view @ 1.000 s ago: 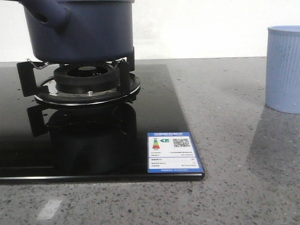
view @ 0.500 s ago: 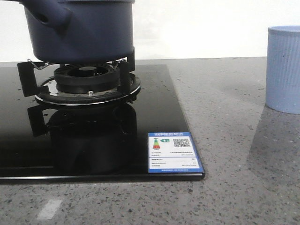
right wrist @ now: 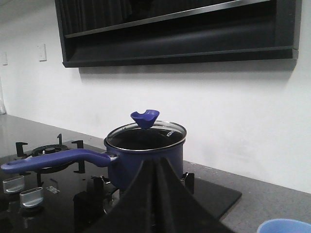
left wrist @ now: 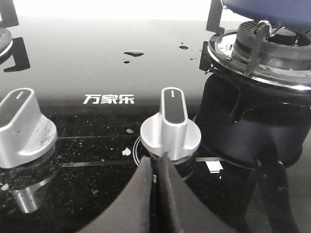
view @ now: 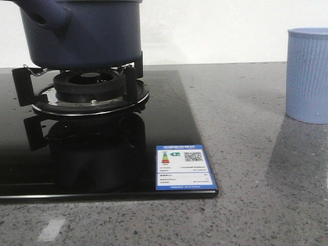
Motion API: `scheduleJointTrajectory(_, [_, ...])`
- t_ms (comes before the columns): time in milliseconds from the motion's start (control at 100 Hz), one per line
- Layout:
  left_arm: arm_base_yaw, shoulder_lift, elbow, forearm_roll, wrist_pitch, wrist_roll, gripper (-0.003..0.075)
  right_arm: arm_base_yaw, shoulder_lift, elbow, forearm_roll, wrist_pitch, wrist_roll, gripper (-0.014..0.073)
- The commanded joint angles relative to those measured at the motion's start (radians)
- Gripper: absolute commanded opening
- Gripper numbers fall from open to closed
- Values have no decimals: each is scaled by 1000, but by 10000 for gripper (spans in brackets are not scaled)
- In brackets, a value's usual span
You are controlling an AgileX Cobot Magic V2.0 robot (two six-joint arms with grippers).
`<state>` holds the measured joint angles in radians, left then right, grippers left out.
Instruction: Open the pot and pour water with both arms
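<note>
The dark navy-blue pot (view: pixel 84 31) stands on the gas burner (view: pixel 87 87) of the black hob, at the far left in the front view. In the right wrist view the pot (right wrist: pixel 150 160) carries a glass lid with a blue knob (right wrist: pixel 145 118), and its long blue handle (right wrist: pixel 53 160) sticks out sideways. My right gripper (right wrist: pixel 156 165) is shut and empty, some way in front of the pot. My left gripper (left wrist: pixel 158 162) is shut and empty, low over the hob, just in front of a silver control knob (left wrist: pixel 171 128). Neither gripper shows in the front view.
A light blue ribbed cup (view: pixel 307 74) stands on the grey stone counter at the right; its rim shows in the right wrist view (right wrist: pixel 286 225). A second silver knob (left wrist: pixel 19 127) and a second burner (right wrist: pixel 51 148) lie further along the hob. A dark shelf (right wrist: pixel 180 34) hangs on the wall above.
The whole front view has shifted slightly to the left; pot, hob and cup keep their places relative to each other.
</note>
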<state>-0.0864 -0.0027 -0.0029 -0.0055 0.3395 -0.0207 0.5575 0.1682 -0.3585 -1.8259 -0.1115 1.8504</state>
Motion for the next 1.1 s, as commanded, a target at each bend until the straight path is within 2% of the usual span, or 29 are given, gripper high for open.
scheduleJointTrajectory(0, [2, -25, 13, -18, -37, -11, -20, -7, 9, -25, -35, 25, -8, -69])
scheduleJointTrajectory(410, [2, -25, 13, -18, -37, -11, -20, -7, 11, -25, -35, 25, -8, -69])
scheduleJointTrajectory(530, [2, -25, 13, -18, -37, -11, -20, -7, 11, 7, -35, 149, -8, -69])
scheduleJointTrajectory(870, [2, -25, 13, -18, -37, -11, -20, -5, 11, 53, -33, 151, -8, -69])
scheduleJointTrajectory(910, [2, -25, 13, -18, -37, -11, -20, -1, 11, 54, 9, 164, -63, -69])
scheduleJointTrajectory(950, [2, -25, 13, -18, -37, -11, -20, 3, 11, 55, 96, 187, -200, -69])
scheduleJointTrajectory(1090, [2, -25, 13, -18, -37, -11, -20, 5, 4, 55, 584, 270, -738, -69])
